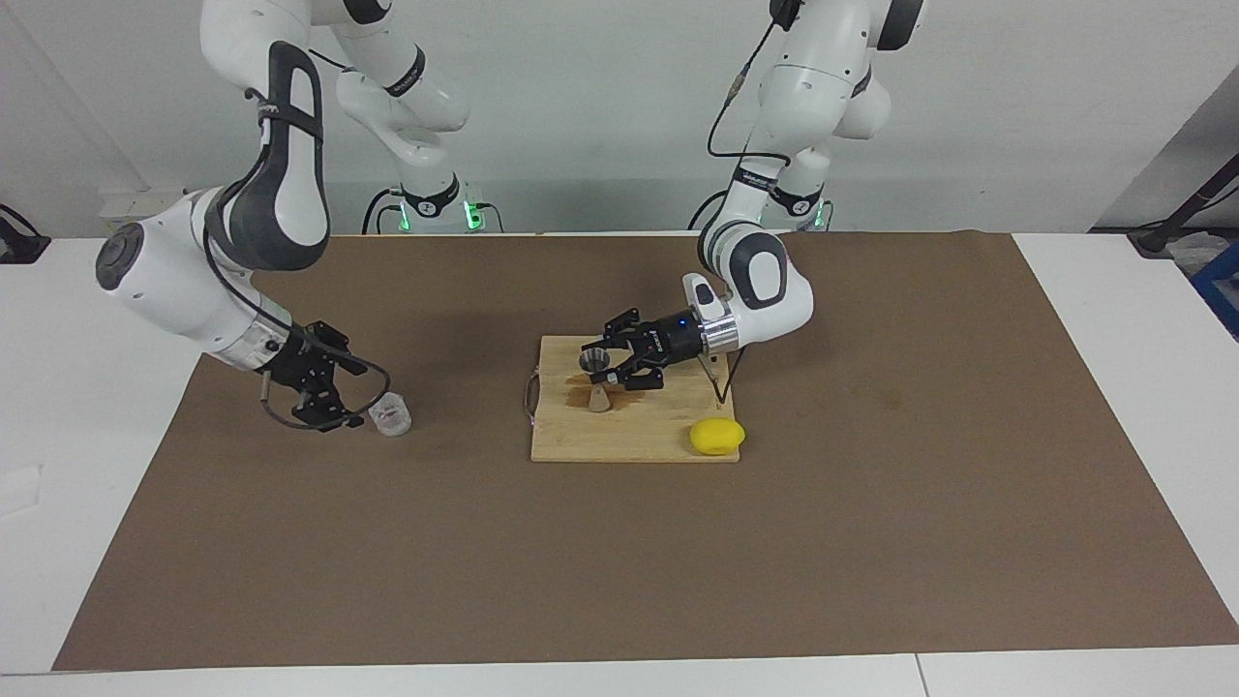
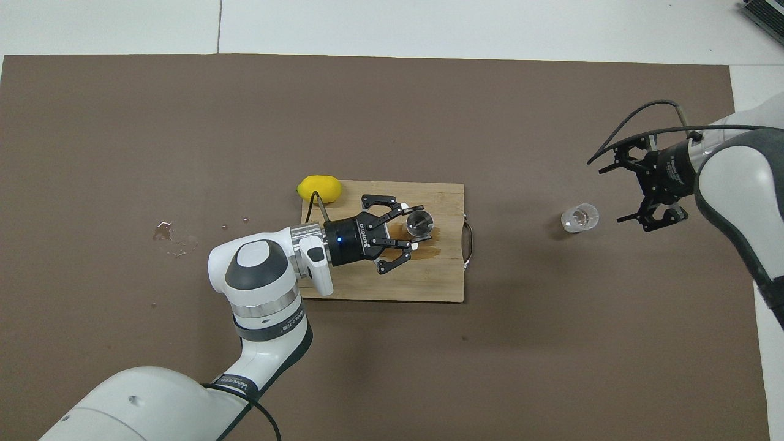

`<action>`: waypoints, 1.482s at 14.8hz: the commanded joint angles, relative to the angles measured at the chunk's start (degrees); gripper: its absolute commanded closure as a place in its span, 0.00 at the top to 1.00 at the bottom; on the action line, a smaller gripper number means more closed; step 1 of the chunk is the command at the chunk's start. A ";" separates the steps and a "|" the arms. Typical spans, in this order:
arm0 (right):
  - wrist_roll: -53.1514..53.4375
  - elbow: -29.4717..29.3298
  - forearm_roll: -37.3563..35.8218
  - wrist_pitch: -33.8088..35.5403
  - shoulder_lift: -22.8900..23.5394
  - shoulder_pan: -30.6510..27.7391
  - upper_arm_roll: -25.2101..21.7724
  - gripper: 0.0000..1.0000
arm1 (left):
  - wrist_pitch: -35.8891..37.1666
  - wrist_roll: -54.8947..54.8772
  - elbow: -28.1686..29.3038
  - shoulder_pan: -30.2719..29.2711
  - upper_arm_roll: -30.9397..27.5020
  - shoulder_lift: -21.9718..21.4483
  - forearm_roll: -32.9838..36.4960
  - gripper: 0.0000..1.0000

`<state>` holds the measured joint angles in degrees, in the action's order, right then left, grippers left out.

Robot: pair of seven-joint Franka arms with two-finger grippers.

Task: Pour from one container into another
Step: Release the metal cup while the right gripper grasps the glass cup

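Closest to the lens in the overhead view is the left arm (image 2: 257, 288), a big white elbow filling the lower left of the frame. The band around its joint has lettering, but I can't read it.

Going left to right in that same view: there are a few wet spots (image 2: 168, 236) on the brown mat (image 2: 392, 367) at centre left. Next comes the lemon (image 2: 318, 188), sitting at the upper left corner of the wooden cutting board (image 2: 392, 288) in the middle of the frame. The left gripper (image 2: 409, 228) lies low over the board, pointing toward the right of the frame. White lettering runs along its black body, also too small to read. Its fingers (image 2: 401, 207) are closed on the jigger (image 2: 420, 223), which stands upright just at their tips. They're holding it. The jigger is grey steel, hourglass shaped, open cone on top, and there's a dark wet stain (image 2: 429, 248) on the board around its foot.

Further right, off the board and on the mat, is the clear cup (image 2: 579, 217): short, see-through and upright on the counter (image 2: 429, 24). The right gripper (image 2: 634, 190) is just beside it at the right edge of the frame, fingers (image 2: 631, 217) opened up, holding nothing, clear of the cup.

In the facing view everything's flipped, so the cup (image 1: 389, 414) sits at centre left next to the right gripper (image 1: 341, 405), while the jigger (image 1: 596, 373) and the left gripper (image 1: 605, 363) are mid-frame.
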<state>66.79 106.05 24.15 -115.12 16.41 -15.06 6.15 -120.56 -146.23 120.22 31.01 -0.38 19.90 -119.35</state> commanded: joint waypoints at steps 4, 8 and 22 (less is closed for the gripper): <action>-9.12 2.85 9.31 -2.39 4.94 -3.93 0.53 1.00 | -1.00 -1.33 -0.34 0.80 -0.59 0.32 -1.41 0.68; -11.67 5.57 12.58 -2.57 5.03 -3.93 0.53 1.00 | -1.26 -1.25 -0.34 0.80 -0.59 0.40 -1.41 1.00; -15.90 8.30 23.83 -2.57 3.11 -3.05 0.62 0.19 | 0.68 1.55 1.07 -5.96 -0.85 -5.91 9.38 1.00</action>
<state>52.14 112.49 46.16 -117.21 22.12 -18.03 6.52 -120.54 -146.15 119.70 26.56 -1.43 17.05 -113.58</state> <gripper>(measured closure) 0.489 0.000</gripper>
